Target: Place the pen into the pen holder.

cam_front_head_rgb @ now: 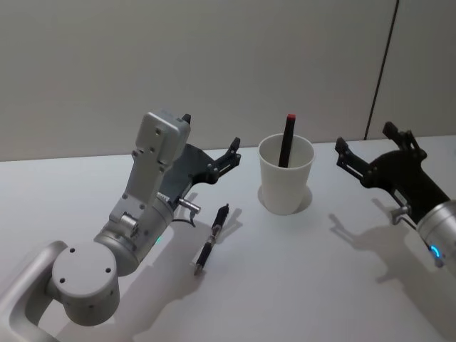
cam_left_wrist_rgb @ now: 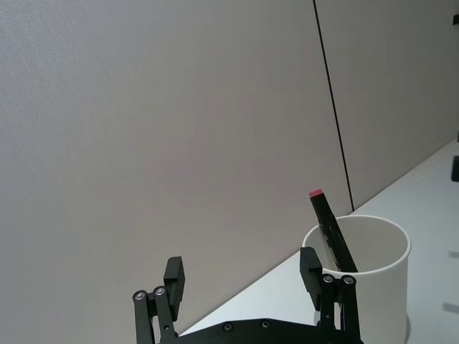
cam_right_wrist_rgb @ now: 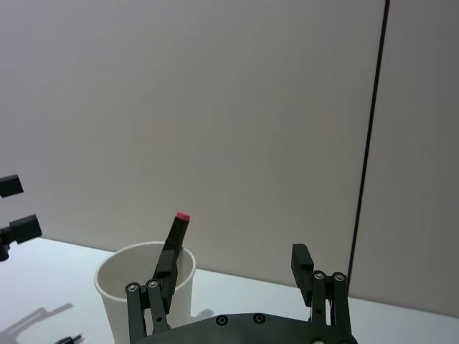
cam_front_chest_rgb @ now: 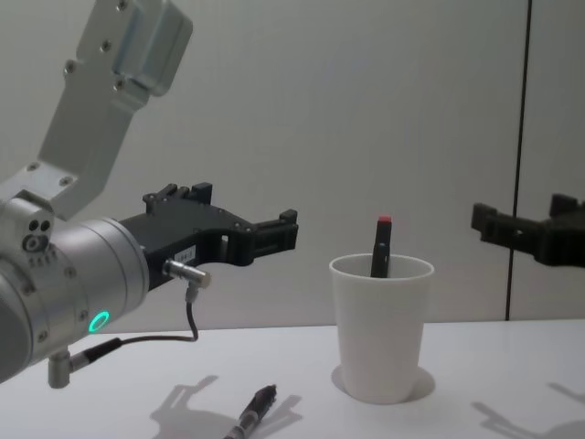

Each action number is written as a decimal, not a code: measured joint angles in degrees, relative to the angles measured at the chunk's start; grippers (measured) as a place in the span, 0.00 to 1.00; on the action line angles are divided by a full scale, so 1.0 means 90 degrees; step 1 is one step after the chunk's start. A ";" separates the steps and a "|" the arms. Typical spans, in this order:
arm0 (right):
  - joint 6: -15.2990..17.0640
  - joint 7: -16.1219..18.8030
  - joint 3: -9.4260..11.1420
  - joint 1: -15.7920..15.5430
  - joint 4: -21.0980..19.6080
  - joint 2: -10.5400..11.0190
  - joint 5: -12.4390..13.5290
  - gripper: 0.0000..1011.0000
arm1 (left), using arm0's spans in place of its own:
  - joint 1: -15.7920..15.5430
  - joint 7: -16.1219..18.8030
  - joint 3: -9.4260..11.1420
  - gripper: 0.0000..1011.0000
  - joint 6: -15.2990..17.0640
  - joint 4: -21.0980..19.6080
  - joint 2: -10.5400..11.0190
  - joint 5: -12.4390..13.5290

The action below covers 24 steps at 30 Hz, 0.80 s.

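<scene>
A dark pen (cam_front_head_rgb: pixel 212 239) lies on the white table (cam_front_head_rgb: pixel 299 285), in front and to the left of the pen holder (cam_front_head_rgb: pixel 285 178), a white paper cup. It also shows low in the chest view as the pen (cam_front_chest_rgb: pixel 253 414). A second black pen with a red cap (cam_front_head_rgb: pixel 287 139) stands tilted inside the cup (cam_front_chest_rgb: pixel 380 325). My left gripper (cam_front_head_rgb: pixel 211 135) hovers open above and behind the lying pen, left of the cup, holding nothing. My right gripper (cam_front_head_rgb: pixel 365 139) hangs open to the right of the cup, also with nothing in it.
A pale wall (cam_front_head_rgb: pixel 214 64) with a dark vertical seam (cam_front_head_rgb: pixel 381 68) stands close behind the table. The left arm's grey links (cam_front_head_rgb: pixel 142 206) rise over the table's left side. Bare tabletop stretches in front of the cup.
</scene>
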 joint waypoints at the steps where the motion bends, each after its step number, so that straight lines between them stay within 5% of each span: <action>1: 0.0103 -0.0134 0.0013 -0.0141 -0.0161 0.0043 -0.0031 0.99 | 0.0000 0.0000 0.0000 0.99 0.0000 0.0000 0.0000 0.0000; 12: 0.0447 -0.0560 0.0056 -0.0600 -0.0686 0.0189 -0.0132 0.99 | 0.0000 0.0000 0.0000 0.99 0.0000 0.0000 0.0000 0.0000; 24: 0.0478 -0.0598 0.0060 -0.0640 -0.0733 0.0200 -0.0144 0.99 | 0.0001 -0.0004 -0.0001 0.99 0.0002 -0.0001 0.0001 -0.0002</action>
